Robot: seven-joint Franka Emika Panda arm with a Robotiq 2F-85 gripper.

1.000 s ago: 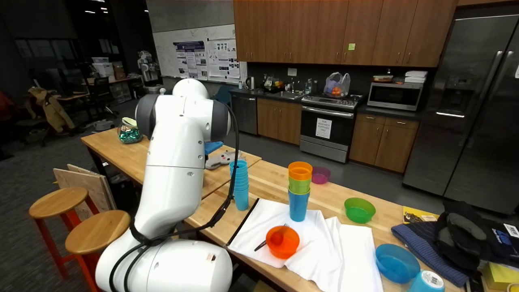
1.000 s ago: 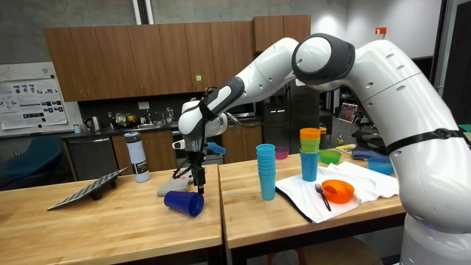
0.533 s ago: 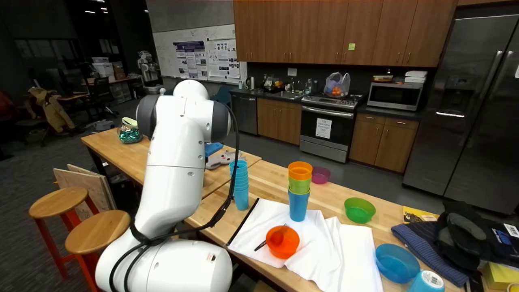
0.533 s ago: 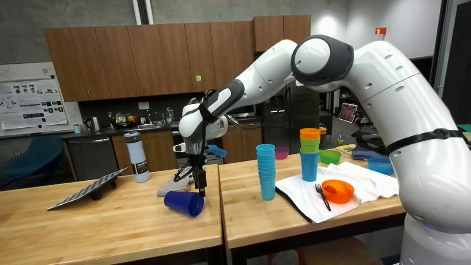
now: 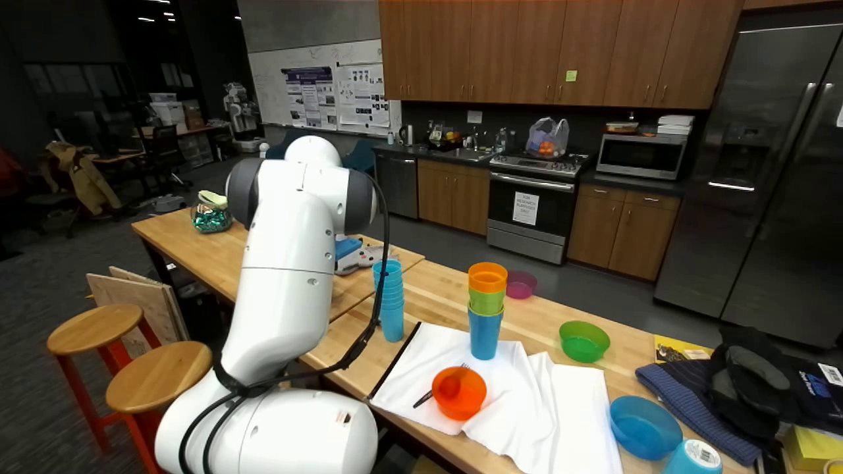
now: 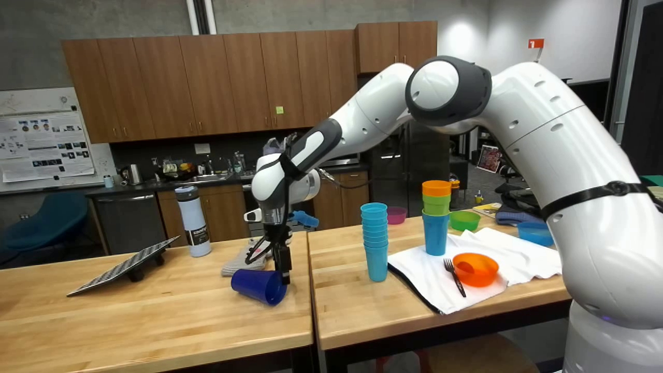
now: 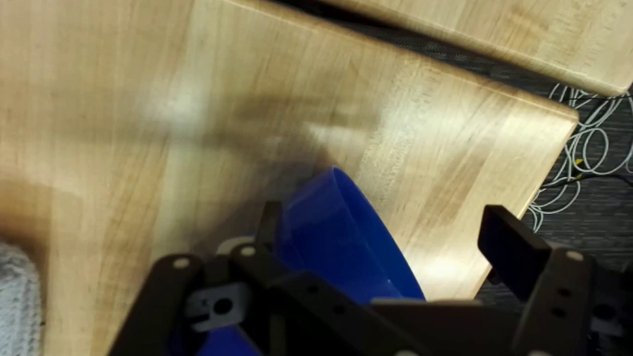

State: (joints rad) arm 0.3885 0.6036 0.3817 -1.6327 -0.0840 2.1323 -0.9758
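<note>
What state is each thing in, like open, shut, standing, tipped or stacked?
Gripper: open
Dark blue cup: lying on its side
Light blue cups: nested, upright
Orange, green and blue cups: stacked, upright
Orange bowl: upright
Green bowl: upright
Purple bowl: upright
Blue bowl: upright
Labelled cup: base showing, angle unclear
White cloth: spread, wrinkled
Fork: lying down
Bottle: standing, lid on
Microwave: shut
Oven: shut
Fridge: shut
Cabinets: shut

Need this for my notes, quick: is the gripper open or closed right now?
Gripper: open, holding nothing; a blue cup lies on its side close by.
</note>
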